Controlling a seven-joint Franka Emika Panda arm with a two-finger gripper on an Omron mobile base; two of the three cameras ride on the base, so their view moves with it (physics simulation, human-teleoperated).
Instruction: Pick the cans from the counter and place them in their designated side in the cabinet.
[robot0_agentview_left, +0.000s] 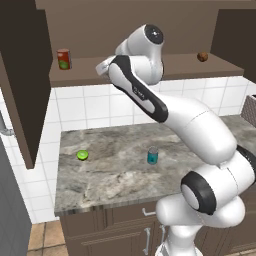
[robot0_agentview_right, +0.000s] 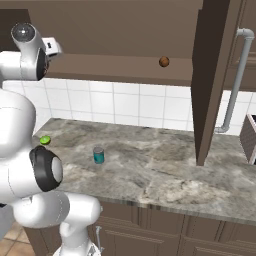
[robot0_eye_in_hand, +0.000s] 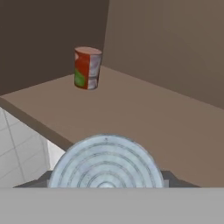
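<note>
Arm (robot0_agentview_left: 200, 125) raised to shelf height, with the hand at the front edge of the long brown shelf (robot0_agentview_left: 180, 65) of the cabinet (robot0_agentview_left: 25, 75).

Fingers (robot0_eye_in_hand: 169, 178): clenched on a can, as far as the hand view shows. The grey-topped can (robot0_eye_in_hand: 105, 164) sits between the two dark tips, its ribbed round lid facing the camera. Its side bands are hidden, so its colour cannot be told. It sits level with the shelf edge, and whether its base touches the board cannot be told.

Shelf contents: tall red can (robot0_eye_in_hand: 87, 68) with a green mark, upright near the back wall at the left end, well apart from the held can. A small brown round object (robot0_agentview_left: 202, 56) lies towards the right end of the same shelf.

Desk (robot0_agentview_left: 110, 175): marbled grey-brown slab over dark drawers. The teal can (robot0_agentview_left: 152, 156) stands upright near the middle of the slab, nothing touching it. The lime half (robot0_agentview_left: 82, 155) lies to its left, well apart, near the left end of the slab.

Cabinet doors: one dark door stands open at the left of the shelf, and another door (robot0_agentview_right: 212, 75) hangs open on the right, its lower edge at shelf height, well above the desk.

Wall: white tiles (robot0_agentview_right: 125, 105) between desk and shelf.
</note>
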